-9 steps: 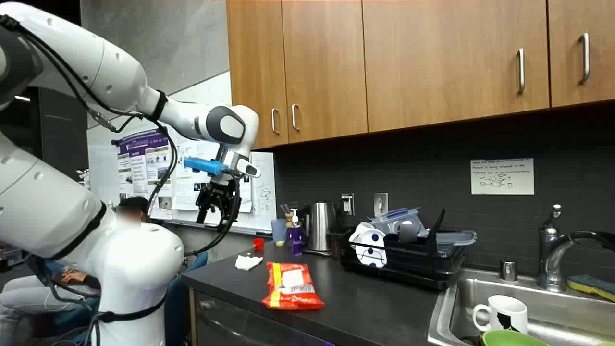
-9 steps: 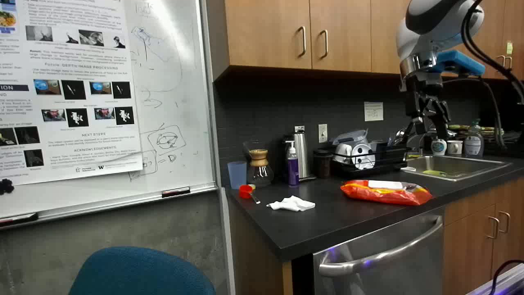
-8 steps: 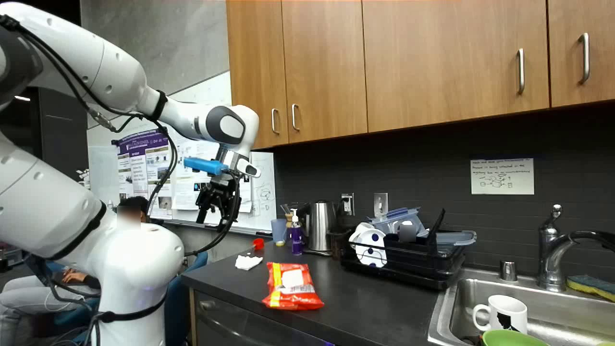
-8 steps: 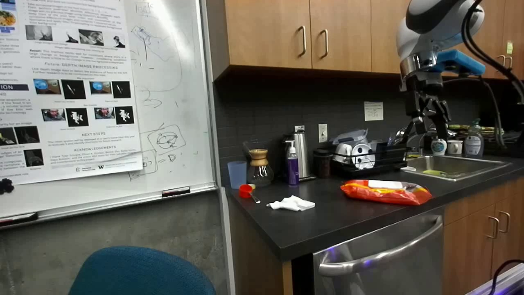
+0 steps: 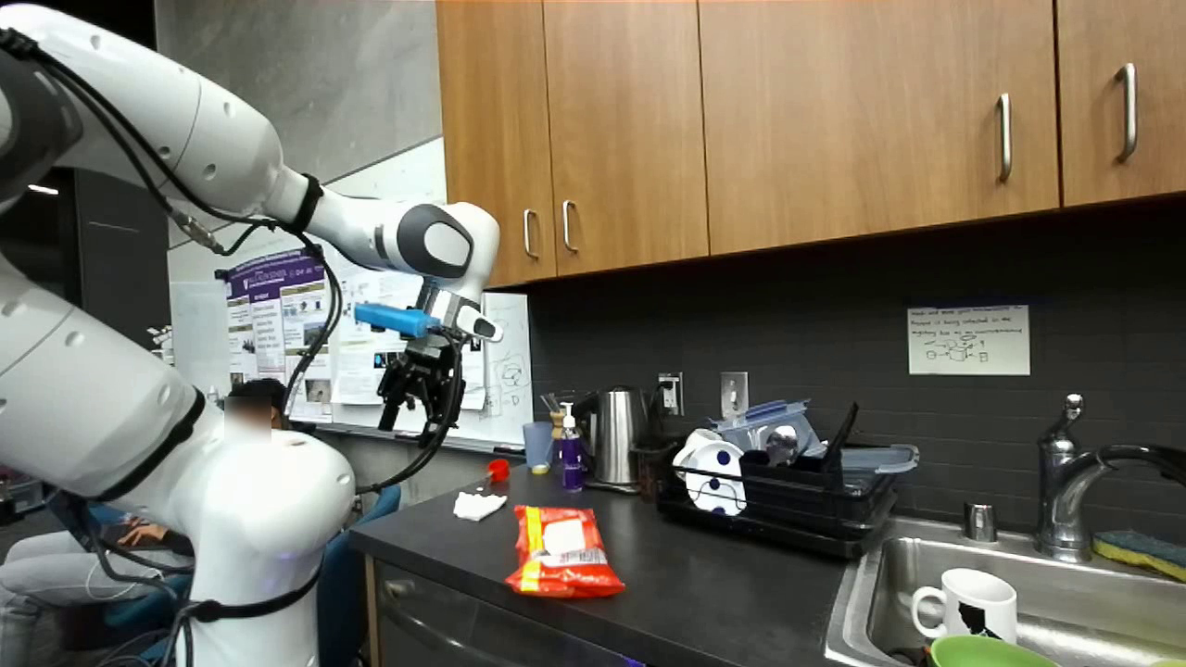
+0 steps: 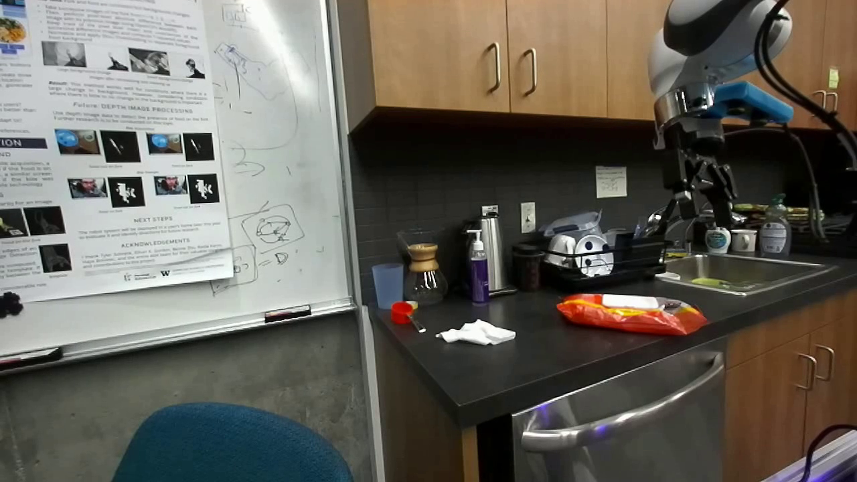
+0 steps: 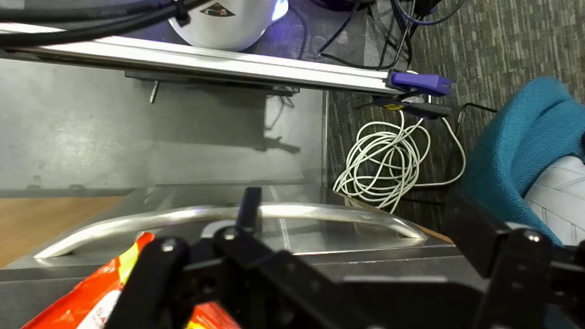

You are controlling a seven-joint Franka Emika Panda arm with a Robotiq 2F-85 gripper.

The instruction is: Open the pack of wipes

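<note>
The pack of wipes point(image 5: 554, 572) is an orange-red packet with a pale patch on its face. It lies flat on the dark counter in both exterior views point(image 6: 622, 321). Whether the patch is a closed flap, I cannot tell. In the wrist view part of the pack point(image 7: 93, 292) shows at the lower left, partly hidden behind my gripper. My gripper point(image 5: 408, 428) is open and empty, high above the counter and apart from the pack. Its spread fingers also show in an exterior view point(image 6: 703, 215) and in the wrist view point(image 7: 363, 219).
A crumpled white tissue point(image 5: 479, 506) and a red scoop point(image 6: 402, 312) lie beside the pack. Behind stand a purple pump bottle point(image 6: 479, 274), a steel kettle point(image 5: 621, 435) and a black dish rack point(image 5: 769, 505). The sink point(image 5: 866, 593) is farther along. The dishwasher handle point(image 7: 320, 211) juts out below the counter edge.
</note>
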